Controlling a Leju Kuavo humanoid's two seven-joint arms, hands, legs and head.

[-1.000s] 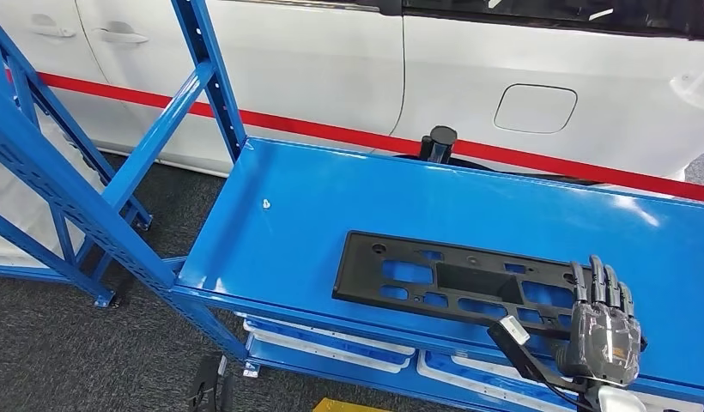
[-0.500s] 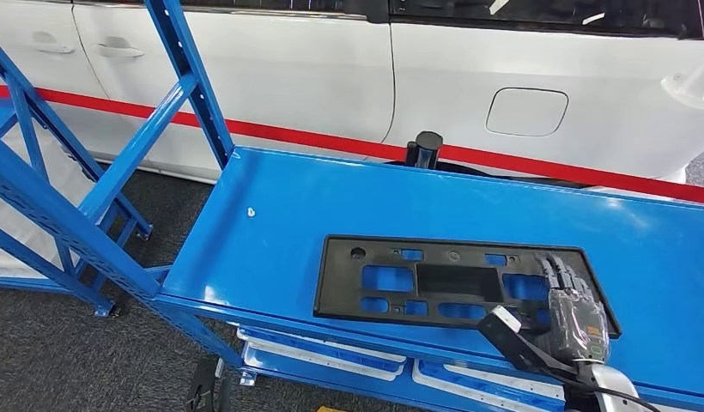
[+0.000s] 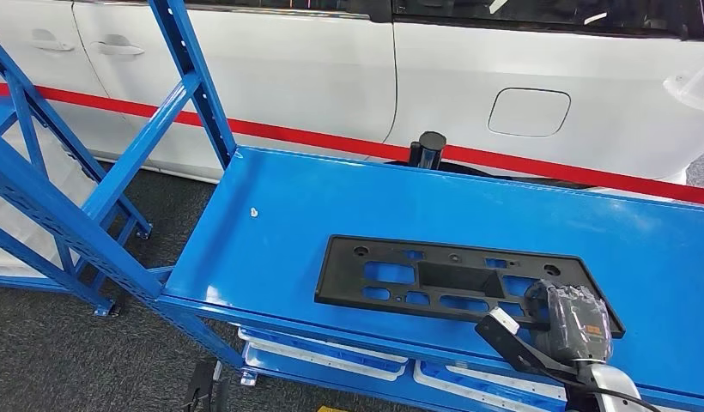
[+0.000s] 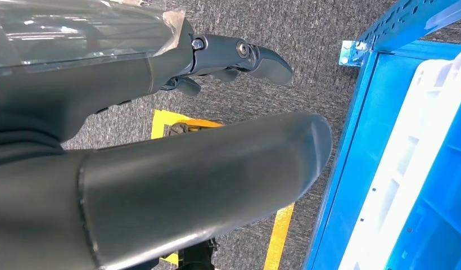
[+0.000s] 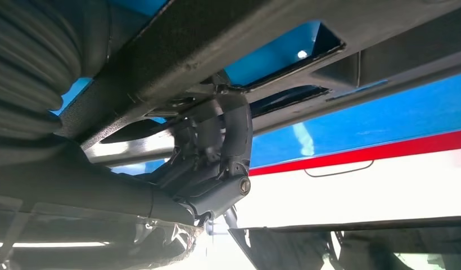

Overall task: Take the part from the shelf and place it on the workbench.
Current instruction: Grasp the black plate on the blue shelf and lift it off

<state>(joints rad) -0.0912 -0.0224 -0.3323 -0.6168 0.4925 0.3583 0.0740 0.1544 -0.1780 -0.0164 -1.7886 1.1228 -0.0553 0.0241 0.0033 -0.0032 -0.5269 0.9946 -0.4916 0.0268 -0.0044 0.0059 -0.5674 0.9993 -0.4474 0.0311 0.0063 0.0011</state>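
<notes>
1. One black part (image 3: 456, 281) lies flat on the blue shelf (image 3: 288, 215), long axis running along the shelf's front edge.
2. Right hand (image 3: 572, 319) has fingers curled over the part's near right corner, gripping it.
3. Left hand (image 4: 239, 56) hangs low, holding nothing, fingers apart.
4. White car (image 3: 469, 77) sits behind the shelf.

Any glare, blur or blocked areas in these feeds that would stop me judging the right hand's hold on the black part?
Head view: sharp, even light; soft sheen on the blue shelf, none over the black part; the right hand covers its near right corner. Right wrist view: the part is close and dark, the white car behind is washed out, but fingers curled through a cutout are visible. Left wrist view: the left hand looms large and soft-focused.
</notes>
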